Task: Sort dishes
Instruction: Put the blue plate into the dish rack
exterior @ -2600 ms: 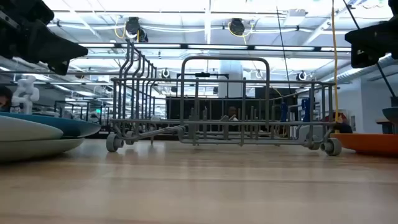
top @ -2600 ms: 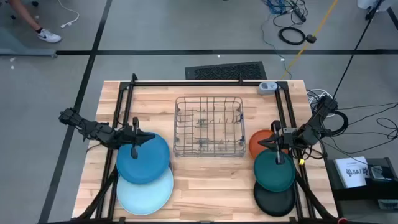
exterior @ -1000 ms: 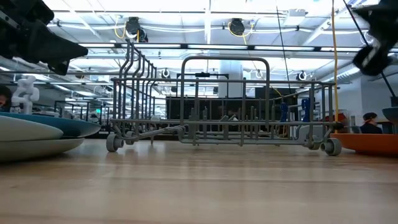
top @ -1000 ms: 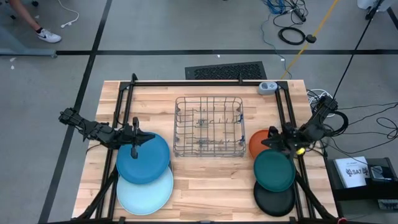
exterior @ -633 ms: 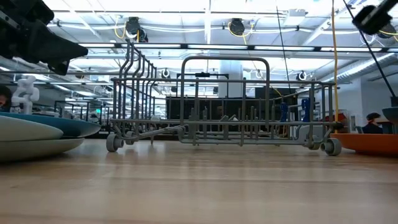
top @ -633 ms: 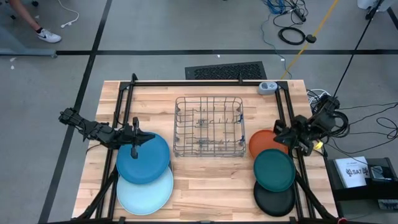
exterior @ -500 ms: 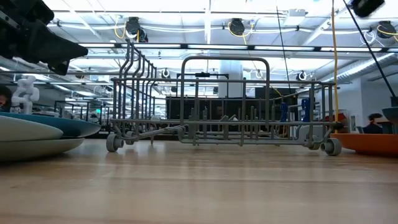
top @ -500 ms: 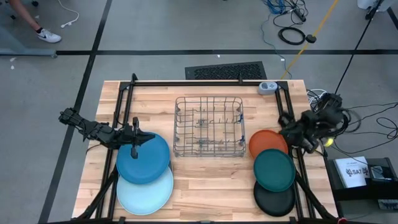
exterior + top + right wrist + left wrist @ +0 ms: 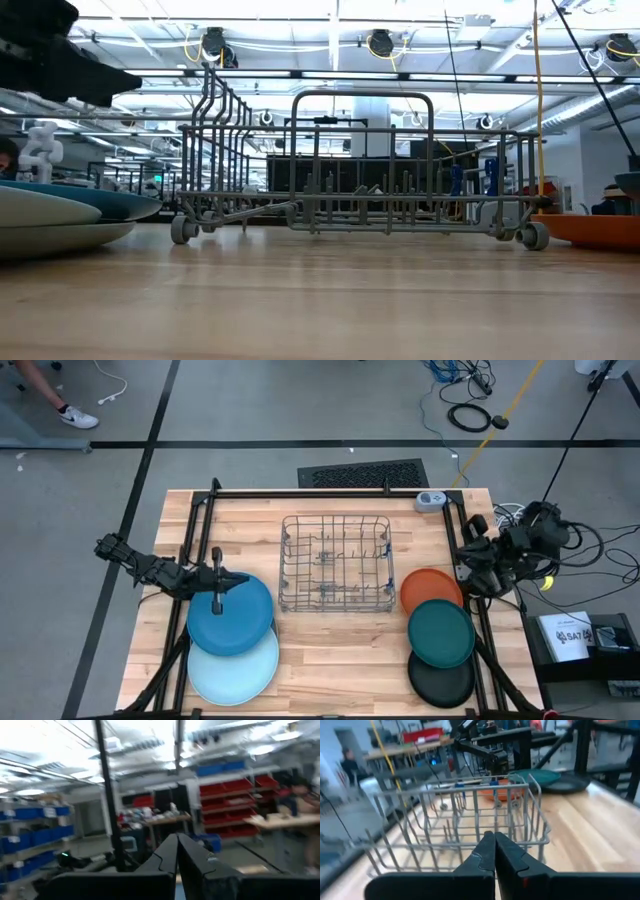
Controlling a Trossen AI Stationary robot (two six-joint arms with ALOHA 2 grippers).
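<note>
A blue plate point(image 9: 232, 615) lies at the table's left, overlapping a pale blue plate point(image 9: 235, 668) beneath it. At the right, a teal plate point(image 9: 441, 633) overlaps an orange plate point(image 9: 428, 585) and a black plate point(image 9: 440, 685). My left gripper point(image 9: 243, 578) is shut and hovers over the blue plate's far edge, pointing at the wire rack point(image 9: 336, 563); its shut fingers show in the left wrist view point(image 9: 494, 837). My right gripper point(image 9: 468, 555) is raised at the table's right edge, shut and empty, and in the right wrist view point(image 9: 177, 837) it points into the room.
The grey wire dish rack point(image 9: 360, 165) stands empty at the table's middle, toward the far side. A black frame point(image 9: 330, 493) runs along the table's far side and both flanks. Bare wood lies in front of the rack. Cables and a box sit beyond the right edge.
My right gripper has drawn back from over the orange and teal plates toward the table's right edge, risen and tipped upward, leaving the low view. The plates lie as before. My left arm has kept still.
</note>
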